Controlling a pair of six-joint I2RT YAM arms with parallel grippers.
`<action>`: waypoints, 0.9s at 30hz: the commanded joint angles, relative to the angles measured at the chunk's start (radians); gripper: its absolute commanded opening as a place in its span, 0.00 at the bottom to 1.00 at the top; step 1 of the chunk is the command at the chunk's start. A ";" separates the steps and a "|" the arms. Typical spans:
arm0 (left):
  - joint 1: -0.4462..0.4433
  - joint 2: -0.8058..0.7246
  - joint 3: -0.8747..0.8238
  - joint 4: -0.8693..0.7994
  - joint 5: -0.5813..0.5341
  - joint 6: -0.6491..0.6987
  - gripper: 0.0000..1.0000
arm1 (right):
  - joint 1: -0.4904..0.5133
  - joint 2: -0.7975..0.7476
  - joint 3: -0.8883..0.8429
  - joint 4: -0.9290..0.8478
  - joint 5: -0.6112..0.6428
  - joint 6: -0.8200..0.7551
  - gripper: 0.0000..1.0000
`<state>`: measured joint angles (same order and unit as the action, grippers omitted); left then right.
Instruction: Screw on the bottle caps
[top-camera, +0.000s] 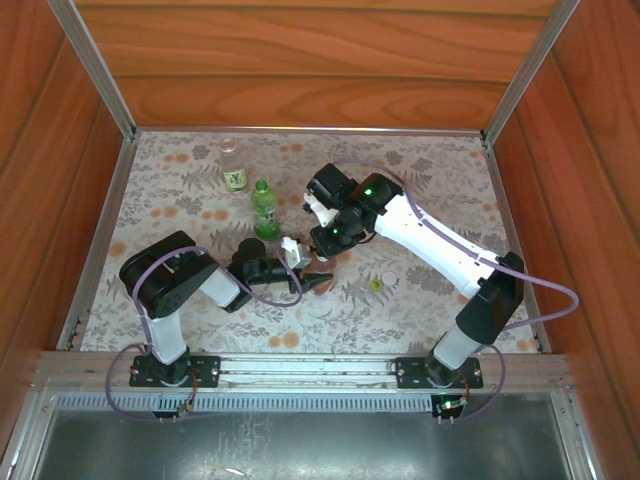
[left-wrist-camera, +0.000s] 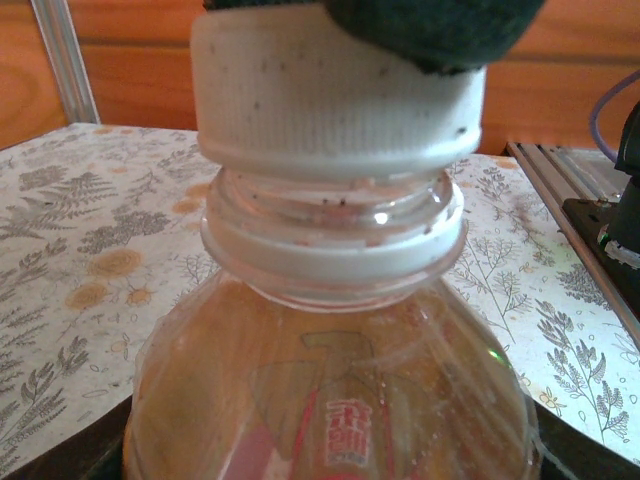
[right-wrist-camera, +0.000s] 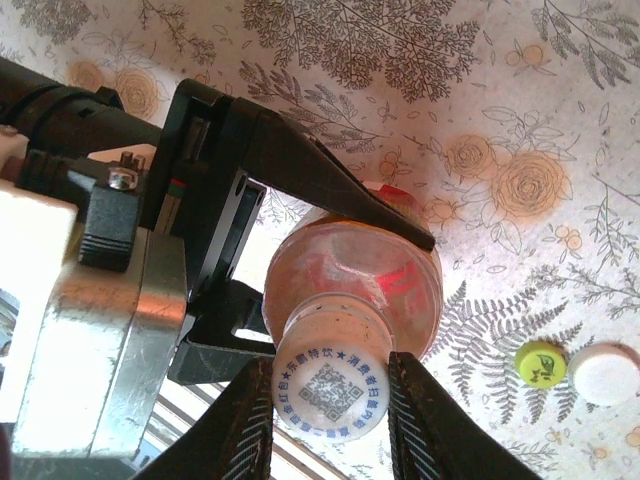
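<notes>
Now the white cap (right-wrist-camera: 328, 392) sits on the neck of the amber bottle (right-wrist-camera: 385, 285), pinched at its ridged sides by the right gripper (right-wrist-camera: 330, 410). It looks light and hard. The left gripper (top-camera: 316, 280) squeezes the bottle's soft, thin body, near the middle of the table (right-wrist-camera: 500, 120).

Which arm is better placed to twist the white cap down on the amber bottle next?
Right. The right gripper pinches the white cap from above, while the left gripper clamps the amber bottle by its body, steadying it.
</notes>
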<state>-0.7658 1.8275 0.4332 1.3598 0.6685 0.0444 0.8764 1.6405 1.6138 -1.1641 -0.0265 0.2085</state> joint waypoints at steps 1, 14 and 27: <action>0.001 0.018 0.004 -0.080 0.043 -0.025 0.62 | 0.012 0.002 0.005 -0.016 0.020 -0.103 0.28; 0.001 0.021 0.006 -0.085 0.055 -0.029 0.62 | 0.049 -0.028 0.050 -0.052 0.059 -0.285 0.27; 0.001 0.027 0.012 -0.087 0.078 -0.036 0.62 | 0.059 -0.037 0.050 -0.085 0.081 -0.434 0.27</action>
<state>-0.7658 1.8278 0.4389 1.3487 0.7212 0.0444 0.9192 1.6409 1.6337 -1.2125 0.0353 -0.1459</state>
